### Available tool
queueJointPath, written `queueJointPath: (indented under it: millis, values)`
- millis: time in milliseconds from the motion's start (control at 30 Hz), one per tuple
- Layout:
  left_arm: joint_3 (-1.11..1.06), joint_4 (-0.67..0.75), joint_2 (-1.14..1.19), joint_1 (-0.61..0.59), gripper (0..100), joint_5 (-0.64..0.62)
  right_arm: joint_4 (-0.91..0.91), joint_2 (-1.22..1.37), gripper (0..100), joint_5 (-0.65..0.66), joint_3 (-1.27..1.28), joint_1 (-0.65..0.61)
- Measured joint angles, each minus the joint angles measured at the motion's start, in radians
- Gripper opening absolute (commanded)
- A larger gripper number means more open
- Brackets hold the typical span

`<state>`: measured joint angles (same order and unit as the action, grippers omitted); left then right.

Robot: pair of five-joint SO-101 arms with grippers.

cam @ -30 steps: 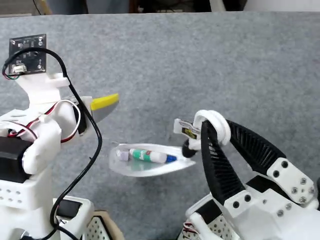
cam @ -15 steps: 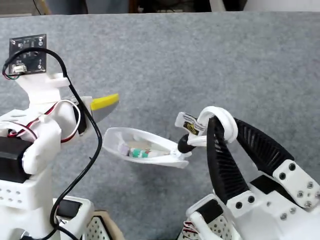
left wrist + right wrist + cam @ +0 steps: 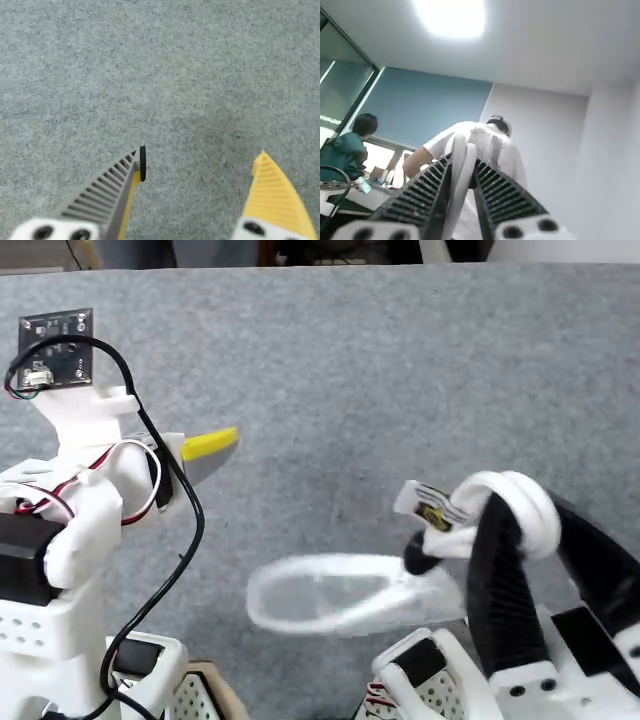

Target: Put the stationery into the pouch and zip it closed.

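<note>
Your right end effector pinches the pouch by one end, its long axis running across the bench. Your left end effector is spread above open bench.

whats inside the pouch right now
Through the pale wall of the pouch nothing distinct shows, so whether anything lies inside cannot be told. The right gripper is shut on one end of it.

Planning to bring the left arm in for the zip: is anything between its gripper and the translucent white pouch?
Nothing visible does. Only bare grey mat lies between the open left gripper and the translucent white pouch, which the right gripper grips at its far end.
</note>
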<state>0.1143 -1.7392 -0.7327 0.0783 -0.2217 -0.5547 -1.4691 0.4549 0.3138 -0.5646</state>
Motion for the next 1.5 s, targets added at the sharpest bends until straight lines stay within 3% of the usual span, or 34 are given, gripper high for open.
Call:
queueJointPath:
  millis: [333, 667, 967, 1200, 1500]
  values:
    - [0.0, -0.014, 0.0, 0.005, 34, 0.0, 0.049, -0.002, 1.1, 0.149, 0.124, 0.0]
    - [0.0, -0.014, 0.002, 0.005, 34, 0.0, 0.356, 0.135, 1.1, 0.242, 0.293, 0.044]
    - [0.0, -0.014, 0.002, -0.095, 34, 0.0, 0.532, 0.362, 1.1, 0.244, 0.299, 0.086]
    - [-0.089, -0.014, 0.002, -0.155, 34, 0.029, 0.512, 0.443, 1.1, 0.107, 0.255, 0.086]
    - [-0.331, -0.011, 0.002, -0.158, 34, 0.301, 0.269, 0.451, 1.1, -0.063, 0.166, 0.086]
